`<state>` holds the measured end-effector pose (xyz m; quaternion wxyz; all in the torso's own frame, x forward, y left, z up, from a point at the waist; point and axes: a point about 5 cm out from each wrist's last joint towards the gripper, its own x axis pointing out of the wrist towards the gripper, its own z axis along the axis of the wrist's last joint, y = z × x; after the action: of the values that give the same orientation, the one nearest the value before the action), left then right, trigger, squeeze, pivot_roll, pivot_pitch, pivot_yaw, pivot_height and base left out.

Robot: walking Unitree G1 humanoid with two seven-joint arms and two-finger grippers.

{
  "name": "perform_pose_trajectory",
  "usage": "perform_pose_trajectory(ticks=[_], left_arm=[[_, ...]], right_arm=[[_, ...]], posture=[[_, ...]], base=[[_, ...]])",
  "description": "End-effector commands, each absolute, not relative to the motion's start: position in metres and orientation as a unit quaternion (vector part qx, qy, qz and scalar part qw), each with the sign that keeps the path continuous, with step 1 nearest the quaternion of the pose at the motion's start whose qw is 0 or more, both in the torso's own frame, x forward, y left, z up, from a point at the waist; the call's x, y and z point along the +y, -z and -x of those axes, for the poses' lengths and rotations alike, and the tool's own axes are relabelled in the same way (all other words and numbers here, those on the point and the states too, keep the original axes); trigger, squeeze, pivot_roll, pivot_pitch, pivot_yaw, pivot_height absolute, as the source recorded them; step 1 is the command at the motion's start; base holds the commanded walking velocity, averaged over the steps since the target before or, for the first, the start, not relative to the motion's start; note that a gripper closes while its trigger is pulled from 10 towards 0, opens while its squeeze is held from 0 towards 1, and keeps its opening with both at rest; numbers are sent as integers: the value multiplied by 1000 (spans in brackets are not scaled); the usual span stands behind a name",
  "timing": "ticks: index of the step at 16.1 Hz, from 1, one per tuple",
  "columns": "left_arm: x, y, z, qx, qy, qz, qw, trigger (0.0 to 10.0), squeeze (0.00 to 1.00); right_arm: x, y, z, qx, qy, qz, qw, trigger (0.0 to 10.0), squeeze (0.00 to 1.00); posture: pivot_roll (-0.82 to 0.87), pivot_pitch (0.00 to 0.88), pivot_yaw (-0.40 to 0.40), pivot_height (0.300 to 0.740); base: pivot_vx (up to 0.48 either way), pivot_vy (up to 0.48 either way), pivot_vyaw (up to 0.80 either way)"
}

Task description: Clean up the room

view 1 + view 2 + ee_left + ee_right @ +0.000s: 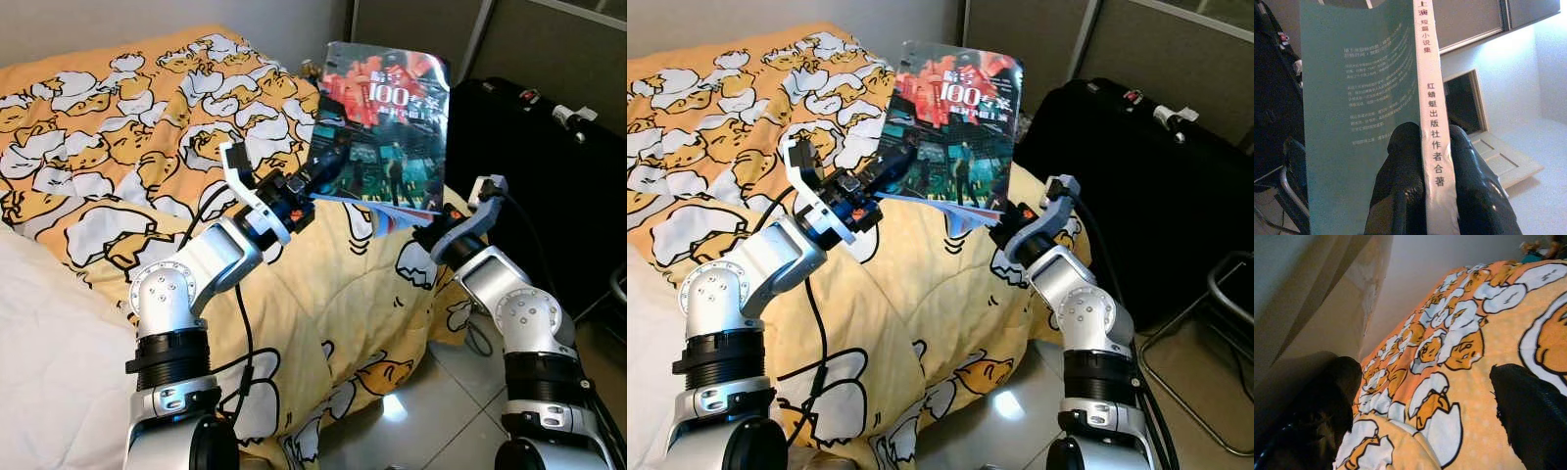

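A book (pixel 382 127) with a dark red and teal cover marked "100" is held upright above the bed's edge. My left gripper (pixel 318 181) is shut on its lower left part. In the left wrist view the two black fingers (pixel 1400 166) pinch the book's white spine (pixel 1432 93) beside its teal back cover. My right gripper (pixel 426 232) sits just below the book's lower right corner. Its fingers (pixel 1528 416) stand apart, open, over the duvet, with pale pages above them.
A yellow duvet (pixel 118 127) printed with egg cartoons covers the bed, with white sheet (pixel 49 362) at the near left. A black suitcase (pixel 549 166) stands to the right, beside a metal chair frame (pixel 1225 294). Glossy tiled floor (pixel 431 411) lies between bed and suitcase.
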<state>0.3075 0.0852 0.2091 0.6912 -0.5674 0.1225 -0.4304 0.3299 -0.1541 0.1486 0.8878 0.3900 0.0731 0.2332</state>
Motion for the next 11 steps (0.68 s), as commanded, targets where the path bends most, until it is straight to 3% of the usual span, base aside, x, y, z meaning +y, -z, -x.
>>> perform_pose_trajectory(ticks=[1, 7, 11], left_arm=[[78, -213, -304, 127, 448, 554, 690, 0, 0], [74, -213, -303, 133, 450, 553, 689, 0, 0], [76, -200, -307, 158, 417, 512, 734, 0, 0]], right_arm=[[-148, -159, -334, 59, -252, -384, 886, 10000, 0], [-133, -163, -335, 58, -288, -367, 883, 10000, 0], [-136, -175, -338, 26, -279, -404, 871, 10000, 0]], posture=[[25, 0, 22, 740], [27, 0, 18, 740], [32, 0, 12, 740]], base=[[0, 0, 0], [0, 0, 0], [0, 0, 0]])
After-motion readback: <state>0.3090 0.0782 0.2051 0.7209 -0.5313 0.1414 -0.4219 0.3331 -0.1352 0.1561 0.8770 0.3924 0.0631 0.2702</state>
